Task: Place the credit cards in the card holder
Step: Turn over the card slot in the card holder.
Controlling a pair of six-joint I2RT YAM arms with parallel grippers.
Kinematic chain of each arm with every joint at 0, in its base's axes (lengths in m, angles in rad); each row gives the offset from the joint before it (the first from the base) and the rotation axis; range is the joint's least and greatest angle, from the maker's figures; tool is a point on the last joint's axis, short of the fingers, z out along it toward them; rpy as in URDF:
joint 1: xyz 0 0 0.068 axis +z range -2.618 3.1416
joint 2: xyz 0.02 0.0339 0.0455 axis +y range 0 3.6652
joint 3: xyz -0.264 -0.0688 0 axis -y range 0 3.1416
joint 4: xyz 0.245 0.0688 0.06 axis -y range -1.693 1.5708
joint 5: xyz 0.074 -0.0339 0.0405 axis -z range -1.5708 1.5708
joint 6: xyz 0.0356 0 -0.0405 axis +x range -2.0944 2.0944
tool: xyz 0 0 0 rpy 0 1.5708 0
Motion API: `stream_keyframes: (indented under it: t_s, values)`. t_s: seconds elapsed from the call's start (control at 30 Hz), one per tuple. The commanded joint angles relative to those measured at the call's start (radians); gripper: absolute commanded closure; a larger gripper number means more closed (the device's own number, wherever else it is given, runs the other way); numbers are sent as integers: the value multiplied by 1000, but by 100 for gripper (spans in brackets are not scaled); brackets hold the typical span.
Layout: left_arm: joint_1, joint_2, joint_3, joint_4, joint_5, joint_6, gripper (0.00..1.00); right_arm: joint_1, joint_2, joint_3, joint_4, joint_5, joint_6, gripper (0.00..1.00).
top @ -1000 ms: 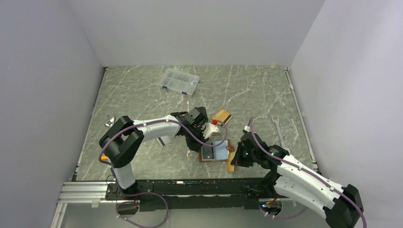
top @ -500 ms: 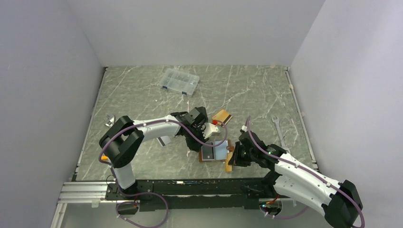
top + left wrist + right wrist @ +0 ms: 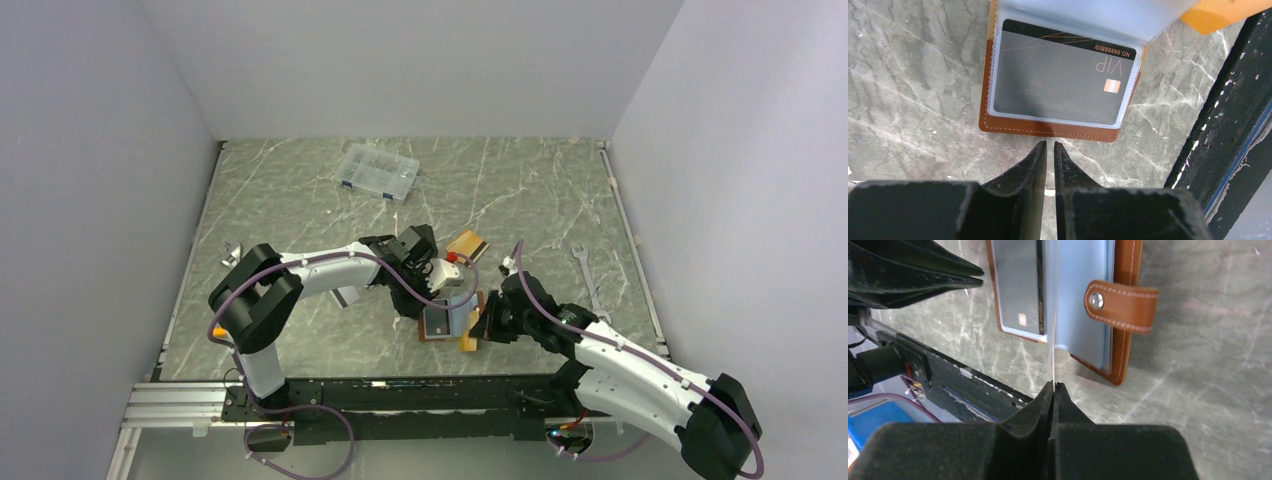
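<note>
My right hand point(image 3: 1053, 385) is clenched on a thin orange plastic card point(image 3: 1220, 14), held over the open brown leather card holder point(image 3: 1048, 129) at the overhead frame's lower centre. My left hand point(image 3: 1050, 146) hovers just beside the holder, fingers barely parted and empty. A silver-grey card point(image 3: 1058, 80) sits sleeved inside.

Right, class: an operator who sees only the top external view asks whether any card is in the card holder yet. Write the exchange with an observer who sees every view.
Observer: Yes: the left wrist view shows a grey card marked VIP in a clear sleeve of the card holder.
Operator: Is the left hand gripping anything?
Observer: No. It hangs just off the holder's edge, fingers barely apart, nothing between.
Operator: And the orange card by the right hand?
Observer: That hand is shut on it; the right wrist view shows it edge-on above the open holder.
</note>
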Motion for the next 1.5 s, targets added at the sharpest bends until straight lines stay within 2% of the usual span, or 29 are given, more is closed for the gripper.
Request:
stream_keyframes:
  t_s: [0.0, 0.37, 0.67, 0.8, 1.0, 1.27, 1.47]
  values:
    - [-1, -32, 18, -5, 8, 31, 84, -3, 43, 24, 175, -33, -16, 100]
    - [125, -84, 39, -60, 111, 79, 85, -3, 161, 36, 326, -94, -37, 100]
    - [132, -127, 23, -65, 167, 162, 84, -27, 190, 69, 308, -87, -76, 100]
    - [96, -160, -17, -7, 146, 237, 83, -99, 166, 47, 298, -85, -86, 100]
    - [-10, -237, -179, 143, 68, 423, 83, -171, 177, -3, 364, -130, -83, 100]
    - [-94, -219, -253, 264, -25, 600, 83, -177, 219, -45, 453, -142, -57, 100]
    - [-134, -202, -263, 270, -57, 694, 83, -178, 239, -64, 511, -132, -41, 100]
